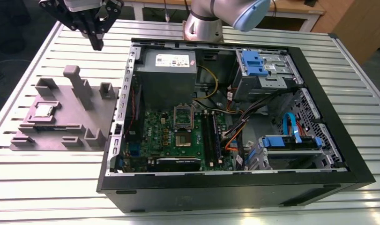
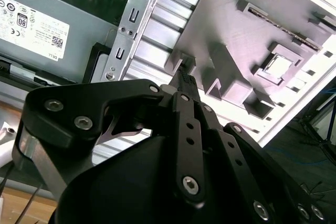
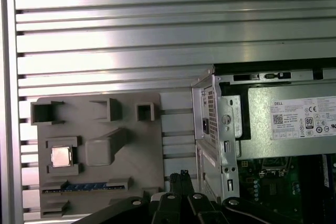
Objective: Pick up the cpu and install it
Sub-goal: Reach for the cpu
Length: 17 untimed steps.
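The cpu (image 1: 45, 110) is a small shiny square chip lying in a pocket of the grey holder block (image 1: 71, 123), on the table at the exterior view's left of the open computer case (image 1: 240, 187). Both wrist views show the cpu (image 2: 278, 65) (image 3: 61, 156) in its pocket. My gripper (image 1: 97, 46) hangs high above the table beyond the block's far end, well apart from the cpu. Its black fingers are shut together with nothing between them, as the gripper (image 3: 182, 174) shows in the first wrist view. The motherboard's silver socket frame (image 1: 182, 117) lies inside the case.
The grey power-supply box (image 1: 169, 70) sits at the case's far end, near the gripper. A tall post rises from the holder block. Blue drive bays (image 1: 260, 63) and cables (image 1: 240, 126) fill the case's right side. The arm's base (image 1: 204, 26) stands behind the case.
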{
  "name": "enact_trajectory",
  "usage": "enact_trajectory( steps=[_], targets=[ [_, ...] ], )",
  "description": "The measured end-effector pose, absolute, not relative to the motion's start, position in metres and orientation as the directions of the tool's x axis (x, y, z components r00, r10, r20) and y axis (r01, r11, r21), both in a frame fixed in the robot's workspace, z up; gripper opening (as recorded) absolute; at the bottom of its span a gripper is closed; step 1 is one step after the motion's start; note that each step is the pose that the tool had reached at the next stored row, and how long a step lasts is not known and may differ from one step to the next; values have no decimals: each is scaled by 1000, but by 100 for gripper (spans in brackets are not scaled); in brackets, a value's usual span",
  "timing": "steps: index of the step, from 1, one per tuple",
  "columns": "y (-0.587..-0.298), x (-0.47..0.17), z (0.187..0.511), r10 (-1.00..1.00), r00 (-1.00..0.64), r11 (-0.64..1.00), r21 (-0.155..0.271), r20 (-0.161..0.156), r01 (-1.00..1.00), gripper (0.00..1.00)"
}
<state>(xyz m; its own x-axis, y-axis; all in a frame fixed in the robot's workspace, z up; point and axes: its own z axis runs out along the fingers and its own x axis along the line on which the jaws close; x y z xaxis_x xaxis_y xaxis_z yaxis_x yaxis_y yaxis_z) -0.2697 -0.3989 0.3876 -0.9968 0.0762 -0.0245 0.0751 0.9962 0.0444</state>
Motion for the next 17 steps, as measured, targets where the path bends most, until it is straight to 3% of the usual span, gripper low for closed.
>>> enact_trajectory(
  steps=[17],
  targets=[
    [-399,-277,387,76,-997,996,44,-24,75,11]
  ],
)
